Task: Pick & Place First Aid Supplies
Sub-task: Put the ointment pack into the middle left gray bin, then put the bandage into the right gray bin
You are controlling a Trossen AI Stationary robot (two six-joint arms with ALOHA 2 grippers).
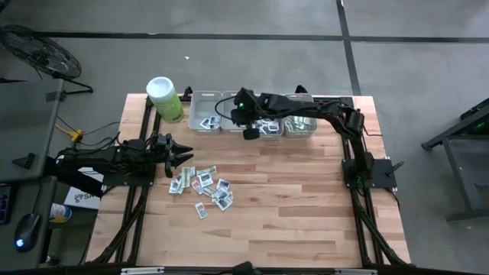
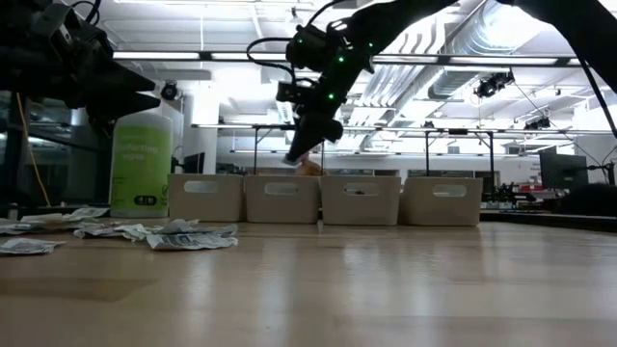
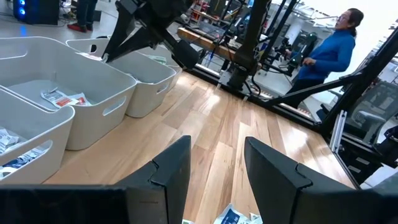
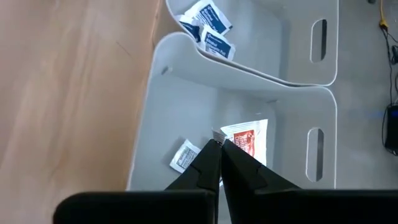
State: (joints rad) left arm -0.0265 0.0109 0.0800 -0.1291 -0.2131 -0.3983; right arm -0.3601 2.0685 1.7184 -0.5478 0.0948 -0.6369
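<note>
The first aid supplies lie as a loose pile of small flat packets (image 1: 202,187) on the wooden table, left of its middle, also seen in the low view (image 2: 174,234). Four grey bins (image 1: 233,122) stand in a row at the far edge. My right gripper (image 4: 217,144) hangs shut above the second bin from the left (image 4: 161,124), pointing down at a slant, with a small white packet corner at its tips. A red-printed packet (image 4: 249,140) and a white one (image 4: 185,155) lie on that bin's floor. My left gripper (image 3: 217,149) waits open at the table's left side, near the pile. My right gripper pinches a small white packet between its two fingertips; only a sliver of it (image 4: 216,133) sticks out past the tips, and which edge is held stays hidden by the fingers. The fingers slant down from the table's right. The packet is lifted clear above the bin.
A lime-green canister with a white lid (image 1: 164,98) stands left of the bins. The leftmost bin holds blue-printed packets (image 4: 208,25), the rightmost green strips (image 1: 299,124). Bare wood spreads over the table's near half (image 1: 290,221). A person in blue (image 3: 333,50) stands beyond the table.
</note>
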